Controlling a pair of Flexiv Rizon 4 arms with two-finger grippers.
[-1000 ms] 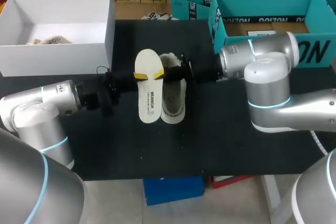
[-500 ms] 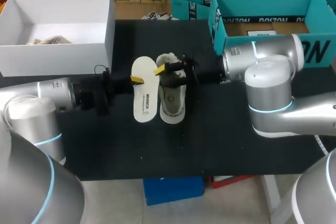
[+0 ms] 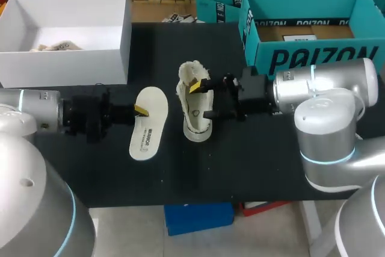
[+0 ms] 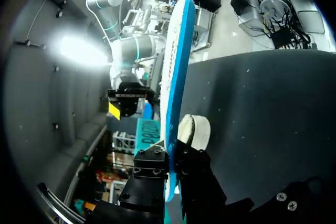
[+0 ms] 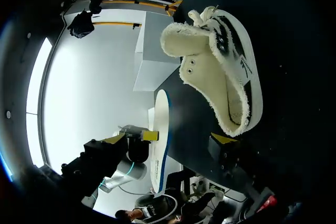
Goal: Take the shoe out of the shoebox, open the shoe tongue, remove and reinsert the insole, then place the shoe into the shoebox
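Head view: the left pincer point(image 3: 139, 111) comes in from the left and is clamped on one long edge of the insole point(image 3: 147, 124). The insole is held up clear of the black table point(image 3: 252, 161). The shoe point(image 3: 195, 109) stands on its sole just beside it, the two apart. The right pincer point(image 3: 204, 100) is at the shoe's right side with its fingers spread. One yellow tip is at the collar and the other is lower along the side. The white shoebox point(image 3: 123, 46) sits at the far left corner.

Left wrist view: the insole point(image 4: 176, 66) shows edge-on, pinched between this pincer's point(image 4: 176, 148) two fingers. The right pincer point(image 4: 122, 109) is ahead, beyond it.

Right wrist view: the shoe point(image 5: 220, 72) lies just ahead, its opening facing the camera. One finger point(image 5: 224, 142) is at the shoe's rim, and I cannot tell whether they touch. Beyond are the insole point(image 5: 160, 129), the left pincer point(image 5: 151, 136) gripping it, and the shoebox point(image 5: 152, 72).
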